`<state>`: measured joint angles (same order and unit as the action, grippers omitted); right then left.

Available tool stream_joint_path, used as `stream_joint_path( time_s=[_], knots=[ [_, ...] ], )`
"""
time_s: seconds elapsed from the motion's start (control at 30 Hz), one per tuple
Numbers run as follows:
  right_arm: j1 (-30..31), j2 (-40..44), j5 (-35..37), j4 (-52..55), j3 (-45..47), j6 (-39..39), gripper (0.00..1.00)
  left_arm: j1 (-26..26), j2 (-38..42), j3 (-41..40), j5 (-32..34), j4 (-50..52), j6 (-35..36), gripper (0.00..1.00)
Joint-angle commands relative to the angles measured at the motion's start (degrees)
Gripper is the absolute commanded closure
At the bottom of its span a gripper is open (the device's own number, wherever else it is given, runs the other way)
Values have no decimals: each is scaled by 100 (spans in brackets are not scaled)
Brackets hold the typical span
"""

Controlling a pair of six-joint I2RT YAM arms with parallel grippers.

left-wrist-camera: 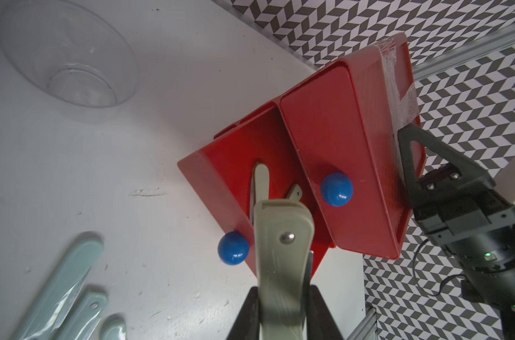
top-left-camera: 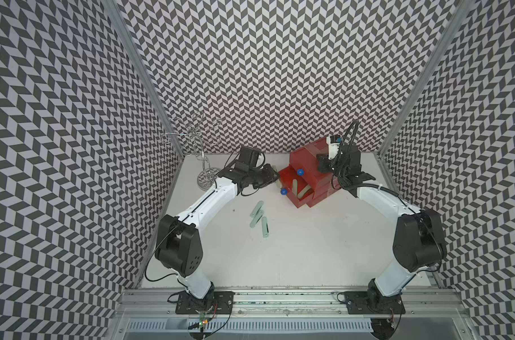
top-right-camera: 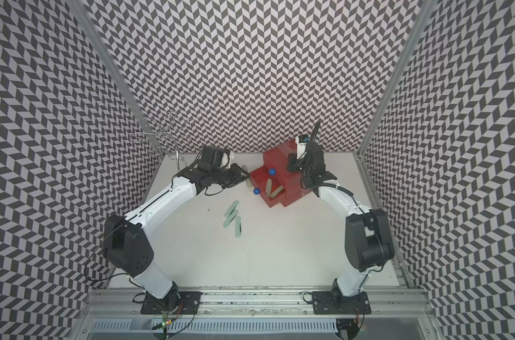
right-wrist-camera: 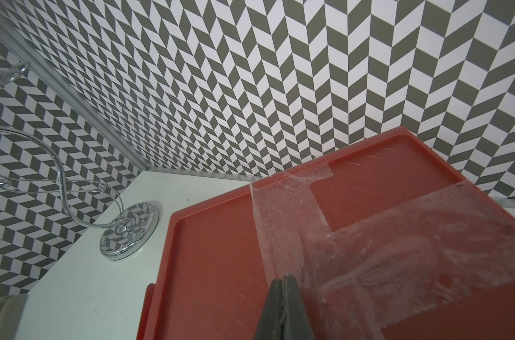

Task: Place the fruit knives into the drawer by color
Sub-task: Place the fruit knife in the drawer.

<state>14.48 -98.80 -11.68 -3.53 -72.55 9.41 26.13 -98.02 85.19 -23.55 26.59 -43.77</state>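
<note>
We are observing the left end effector (left-wrist-camera: pixel 284 309) clamping a grey-olive fruit knife (left-wrist-camera: pixel 282 244) over the open drawer (left-wrist-camera: pixel 221 176); the right end effector (right-wrist-camera: pixel 283 282), fully closed, is resting on the red box (right-wrist-camera: pixel 221 250).

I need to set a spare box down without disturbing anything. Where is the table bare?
Bare: the wide front of the table, between the mint knives and the front rail. Crowded: around the drawer box, where the left gripper holds a grey-olive knife, and by the wire stand.
</note>
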Motion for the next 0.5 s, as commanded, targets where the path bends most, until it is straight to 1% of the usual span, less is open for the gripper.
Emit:
stream_joint_path(
  time_s=[0.0,0.23,0.47],
  knots=[
    [62,-1153,-97,2265,701,209,100,72,-318,296,-272,-438,-213,76],
    [61,-1167,-115,2269,700,198,100,217,-818,629,-403,-751,-491,76],
    [56,-1164,-132,2259,696,201,100,324,-1155,806,-388,-767,-571,76]
  ],
)
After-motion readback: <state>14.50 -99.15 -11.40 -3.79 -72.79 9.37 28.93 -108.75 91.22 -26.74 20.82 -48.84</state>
